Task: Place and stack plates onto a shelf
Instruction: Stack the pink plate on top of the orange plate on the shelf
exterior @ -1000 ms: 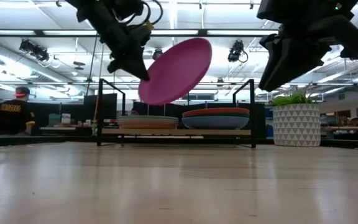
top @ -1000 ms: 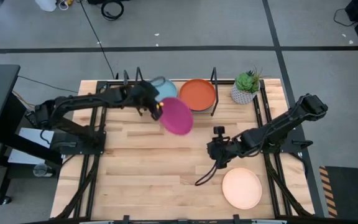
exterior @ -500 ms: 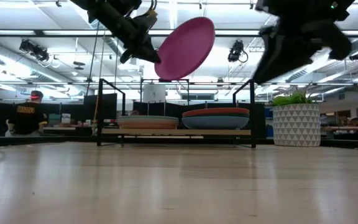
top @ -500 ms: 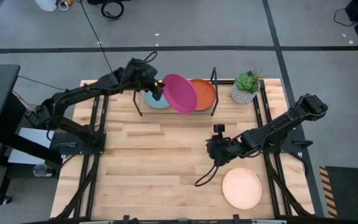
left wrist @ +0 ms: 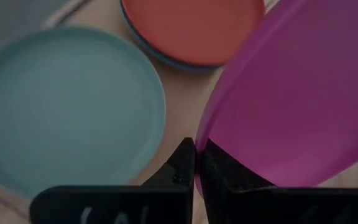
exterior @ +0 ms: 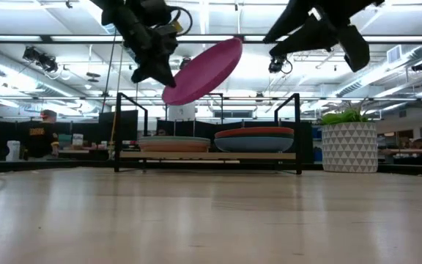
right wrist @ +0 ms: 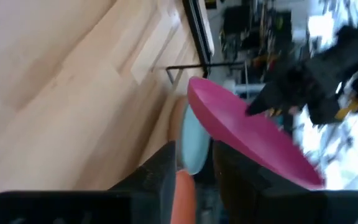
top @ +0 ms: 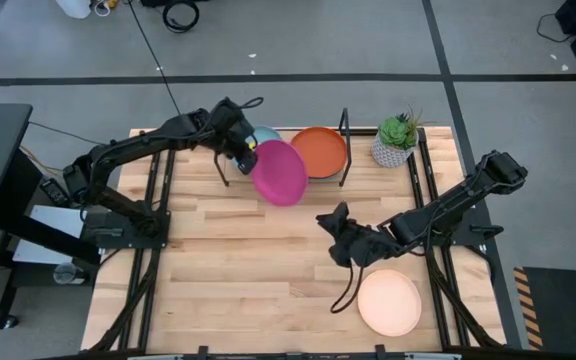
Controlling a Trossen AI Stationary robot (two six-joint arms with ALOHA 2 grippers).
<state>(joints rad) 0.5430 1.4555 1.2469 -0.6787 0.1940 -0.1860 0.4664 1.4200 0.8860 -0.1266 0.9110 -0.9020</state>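
- High view: the left gripper [top: 247,155] is clamped tight on the rim of the magenta plate [top: 280,172], holding it at the shelf's [top: 345,125] front edge, near 12 o'clock on the table [top: 218,270]. A light blue plate [top: 264,136] lies on the shelf just behind the gripper; an orange plate [top: 317,150] sits beside it toward 1 o'clock. The plant [top: 396,140] stands past the shelf's right hoop. The right gripper [top: 334,221] hangs mid-table, nothing in it; the salmon plate [top: 389,302] lies at 5 o'clock, the magenta plate is probably the gripper's next pick.
- Low view: the magenta plate [exterior: 202,71] hangs tilted, well above the shelf's [exterior: 207,155] two stacks, likely kept high for the right gripper to take. The orange plate [exterior: 254,133] rests on a blue plate [exterior: 255,144]. A person [exterior: 41,136] sits far behind.
- Left wrist view: the dark fingers [left wrist: 184,165] pinch the magenta rim [left wrist: 291,99] edge-on, a thin grip that explains the tilt. Below lie the light blue plate [left wrist: 67,106] and the orange one [left wrist: 194,28].
- Right wrist view: its own fingers [right wrist: 163,163] stand partly apart, holding nothing, aimed toward the magenta plate [right wrist: 247,134] and the shelf.
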